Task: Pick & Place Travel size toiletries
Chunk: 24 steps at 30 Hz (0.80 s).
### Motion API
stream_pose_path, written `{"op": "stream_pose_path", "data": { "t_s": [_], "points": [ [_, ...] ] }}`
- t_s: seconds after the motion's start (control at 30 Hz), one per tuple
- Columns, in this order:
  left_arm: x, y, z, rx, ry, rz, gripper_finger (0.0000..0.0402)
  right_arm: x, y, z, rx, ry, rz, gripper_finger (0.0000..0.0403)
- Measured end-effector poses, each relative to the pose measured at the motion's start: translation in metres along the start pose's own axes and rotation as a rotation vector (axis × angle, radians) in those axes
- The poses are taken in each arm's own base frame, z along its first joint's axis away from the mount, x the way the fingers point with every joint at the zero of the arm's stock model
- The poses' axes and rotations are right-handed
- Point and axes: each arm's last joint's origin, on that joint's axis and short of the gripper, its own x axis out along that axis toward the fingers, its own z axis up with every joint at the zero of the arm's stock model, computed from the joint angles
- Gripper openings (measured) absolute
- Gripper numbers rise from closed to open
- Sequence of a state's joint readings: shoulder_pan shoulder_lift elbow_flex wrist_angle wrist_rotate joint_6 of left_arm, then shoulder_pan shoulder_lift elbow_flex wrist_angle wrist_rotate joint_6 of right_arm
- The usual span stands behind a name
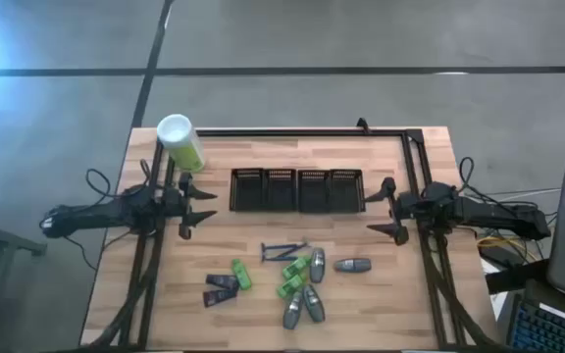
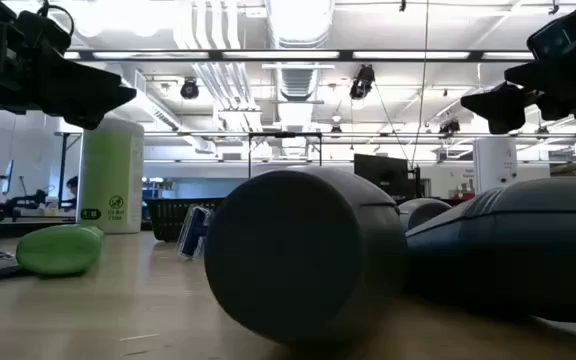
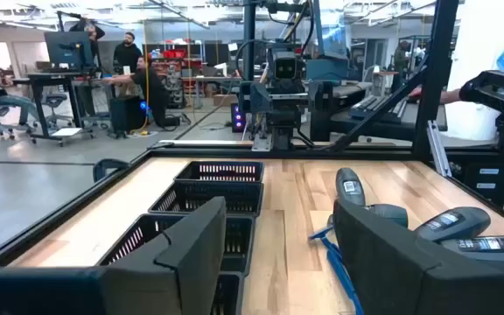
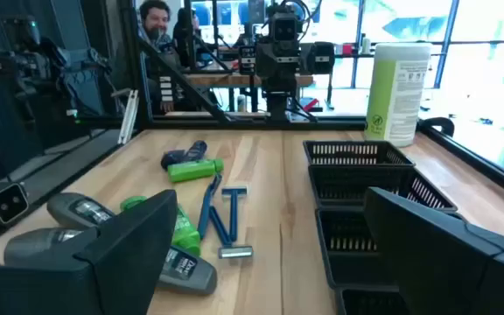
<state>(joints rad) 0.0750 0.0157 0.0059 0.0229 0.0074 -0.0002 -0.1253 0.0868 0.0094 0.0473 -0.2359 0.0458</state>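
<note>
The toiletries lie loose on the table's near half: grey oval bottles (image 1: 302,306), one apart to the right (image 1: 353,265), bright green tubes (image 1: 294,275), dark navy tubes (image 1: 222,290) and three thin blue razors (image 1: 282,252). They also show in the right wrist view (image 4: 191,171). My left gripper (image 1: 202,209) is open and empty at the table's left, above the wood. My right gripper (image 1: 388,209) is open and empty at the right. The two grippers face each other across the bins.
A row of black mesh bins (image 1: 297,189) stands at mid-table between the grippers. A tall pale-green white-capped canister (image 1: 179,142) stands at the far left corner. A black frame (image 1: 302,130) runs along the far and right edges. People sit at desks in the room beyond.
</note>
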Motion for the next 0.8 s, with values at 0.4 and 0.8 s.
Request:
{"op": "stream_pose_path", "data": {
  "t_s": [0.4,0.8],
  "points": [
    [0.0000,0.0000,0.0000,0.000,0.000,0.000,0.0218,0.0000,0.0000,0.0000,0.007,0.000,0.000,0.0364],
    [0.0000,0.0000,0.0000,0.000,0.000,0.000,0.0218,0.0000,0.0000,0.0000,0.007,0.000,0.000,0.0364]
  ]
}}
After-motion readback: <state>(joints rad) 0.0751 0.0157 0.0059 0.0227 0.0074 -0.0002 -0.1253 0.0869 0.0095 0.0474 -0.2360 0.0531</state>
